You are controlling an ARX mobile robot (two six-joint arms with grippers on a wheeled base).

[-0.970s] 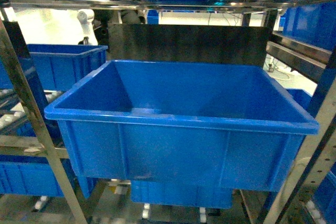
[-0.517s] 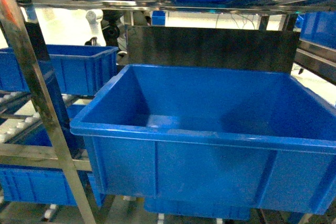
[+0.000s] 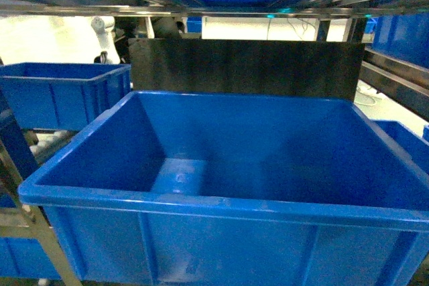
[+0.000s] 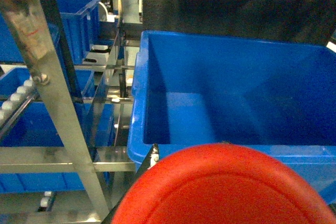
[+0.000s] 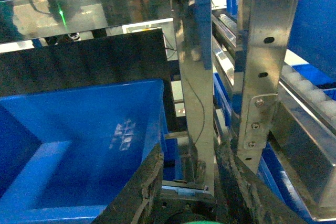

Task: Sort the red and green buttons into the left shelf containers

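A big empty blue container (image 3: pixel 221 202) fills the head view; neither gripper shows there. In the left wrist view the red button's wide cap (image 4: pixel 226 192) covers the bottom of the frame, in front of the container's near rim (image 4: pixel 210 150). My left gripper (image 4: pixel 223 157) is shut on it, with one dark fingertip (image 4: pixel 152 155) showing beside the cap. In the right wrist view my right gripper (image 5: pixel 190 150) is shut on the green button, of which a sliver of cap (image 5: pixel 195 222) shows at the bottom edge between the dark fingers (image 5: pixel 139 187). The container's right wall (image 5: pixel 152 124) lies just to its left.
A black panel (image 3: pixel 241 68) stands behind the container and a steel shelf (image 3: pixel 201 6) runs overhead. Another blue bin (image 3: pixel 64 92) sits at the left. Steel uprights (image 4: pixel 52 93) (image 5: pixel 262 66) flank the container, with roller rails (image 5: pixel 310 93) at the right.
The head view has swung from side to side and closed in on the container. The container now sits lower and larger, and more of its floor shows.
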